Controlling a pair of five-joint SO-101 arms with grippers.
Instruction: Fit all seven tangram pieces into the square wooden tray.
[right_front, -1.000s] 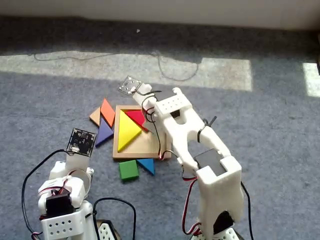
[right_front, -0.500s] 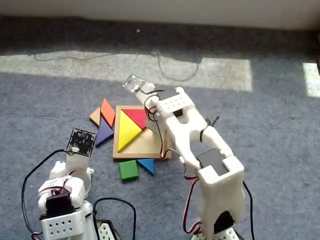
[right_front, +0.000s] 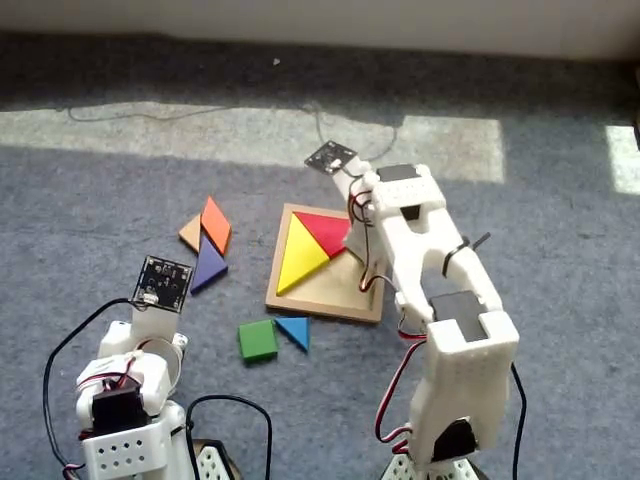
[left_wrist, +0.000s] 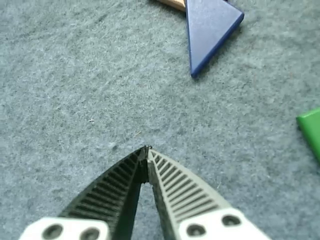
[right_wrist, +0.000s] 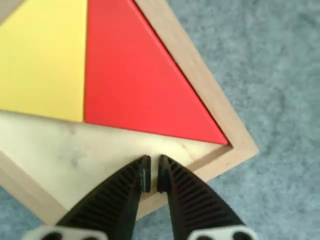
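the tray (right_front: 322, 312) holds a yellow triangle (right_front: 298, 262) and a red triangle (right_front: 325, 232), edges touching; the rest is bare. the green square (right_front: 257, 340) and blue triangle (right_front: 294, 330) on the carpet (right_front: 520, 250) nearby look light, stiff and slick, so pinching across opposite edges should suit. the right hand (right_wrist: 151, 172), nearly closed, grips the tray's rim and drags it; the left hand (left_wrist: 146, 157), closed and empty, hangs over the carpet.

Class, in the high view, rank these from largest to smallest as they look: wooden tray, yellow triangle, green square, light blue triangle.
1. wooden tray
2. yellow triangle
3. green square
4. light blue triangle
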